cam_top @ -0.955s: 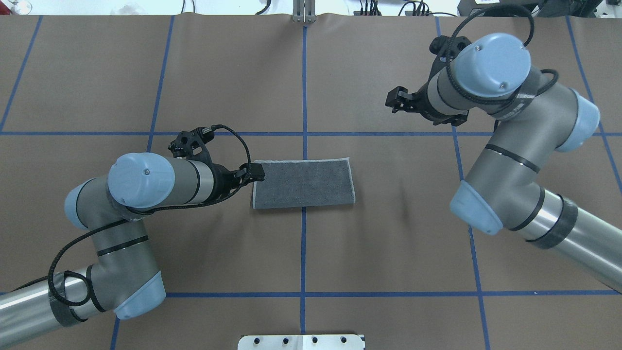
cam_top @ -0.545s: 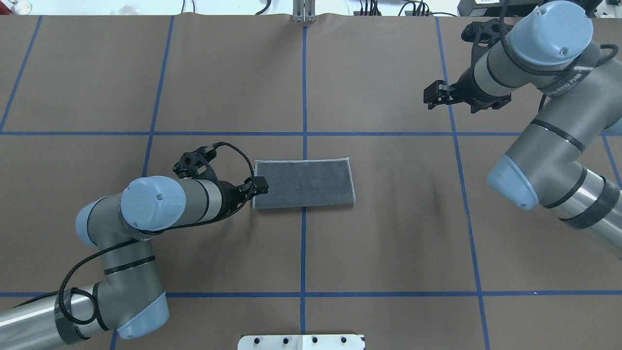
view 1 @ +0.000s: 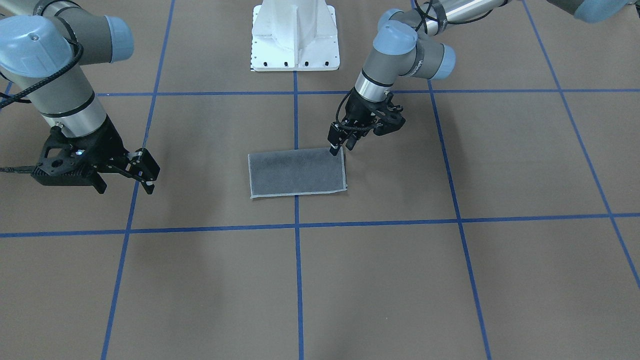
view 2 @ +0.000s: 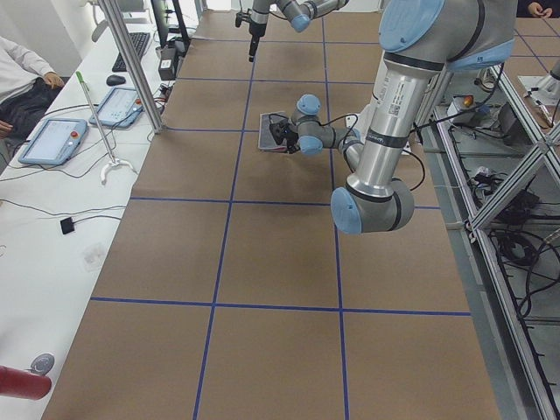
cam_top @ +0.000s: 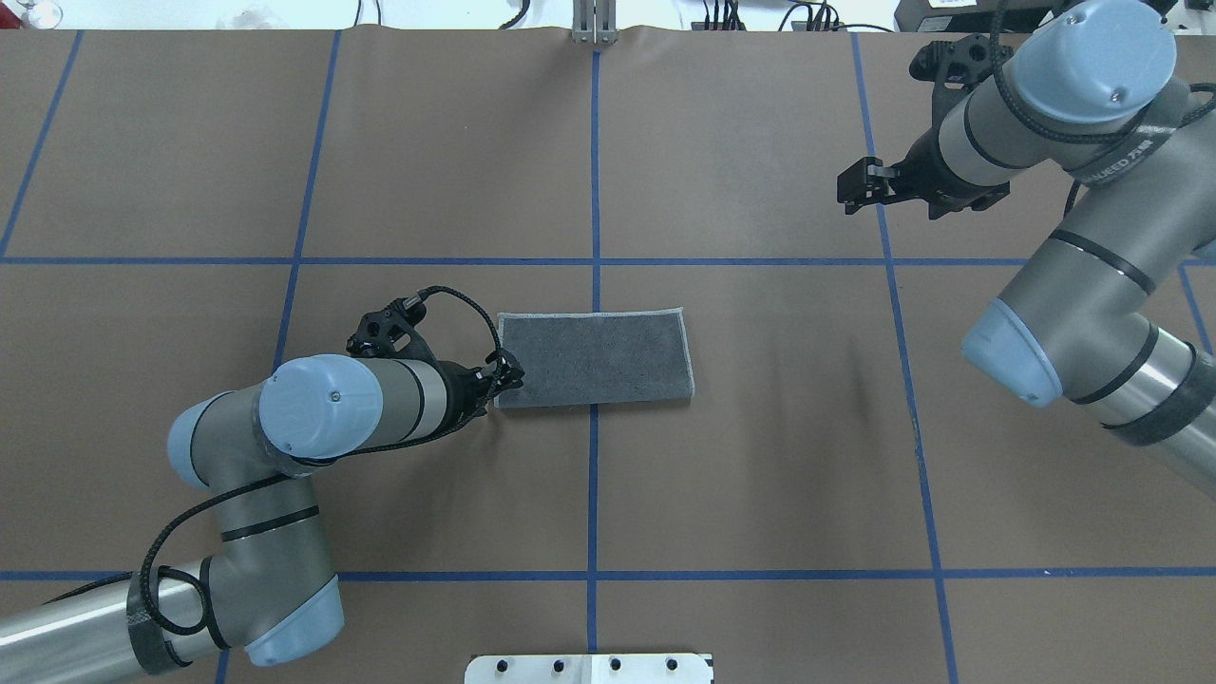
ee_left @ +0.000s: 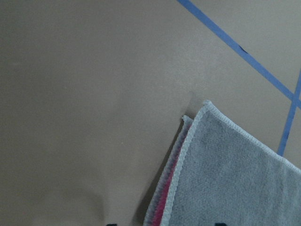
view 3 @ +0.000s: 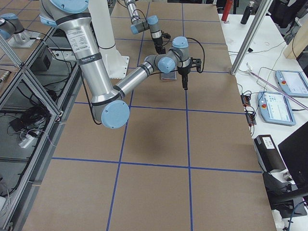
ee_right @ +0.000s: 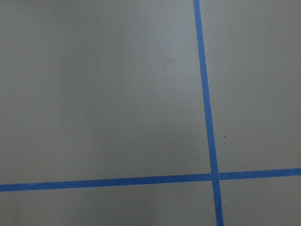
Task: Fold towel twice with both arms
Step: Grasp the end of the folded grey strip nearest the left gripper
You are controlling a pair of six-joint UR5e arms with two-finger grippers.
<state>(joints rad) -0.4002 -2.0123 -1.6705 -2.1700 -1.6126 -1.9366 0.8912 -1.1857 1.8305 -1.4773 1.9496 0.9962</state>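
At the right arm (cam_top: 1073, 256), a dark band (cam_top: 1121, 161) near the wrist carries white lettering that is too small to read reliably. No other writing is legible.

Left jaws: apart by a narrow gap, pointing down at the bench (cam_top: 760, 456). The towel (cam_top: 594, 359) lies flat directly below them, folded once into a rectangle, grey face up. Its short end sits under the jaw tips, at the corner nearer the robot. In the left wrist view a pink strip shows between the two layers at that end. Contact between tips and cloth cannot be confirmed. The left arm (cam_top: 323, 418) holds nothing.

Right jaws: apart, empty, above bare bench beside a blue tape line (cam_top: 888, 285). The towel lies well away from them.
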